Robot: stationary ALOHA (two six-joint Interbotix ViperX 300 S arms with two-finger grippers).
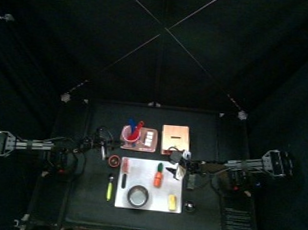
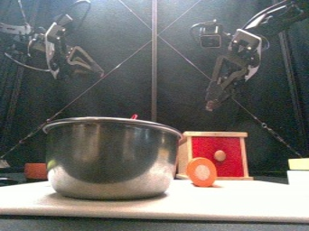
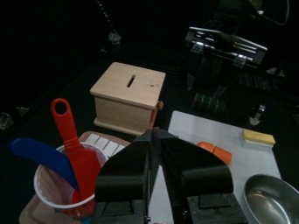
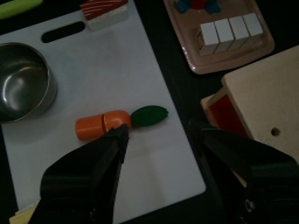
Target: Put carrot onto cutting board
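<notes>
Lying on cutting board [image 4: 163,79]: carrot [image 4: 103,125], beside empty steel bowl [image 4: 24,80].

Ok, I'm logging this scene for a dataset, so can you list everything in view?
cutting board: one, white, table centre.
carrot: one, orange with green tip, lying on the board.
metal bowl: one, silver, on the board.
yellow piece: one, at the board's edge.
wooden box: one, tan with red front, beside the board.
cup: one, clear, holding red and blue utensils.
tray: one, pinkish, holding white blocks.
left gripper: black, raised.
right gripper: black, open above the carrot.
</notes>
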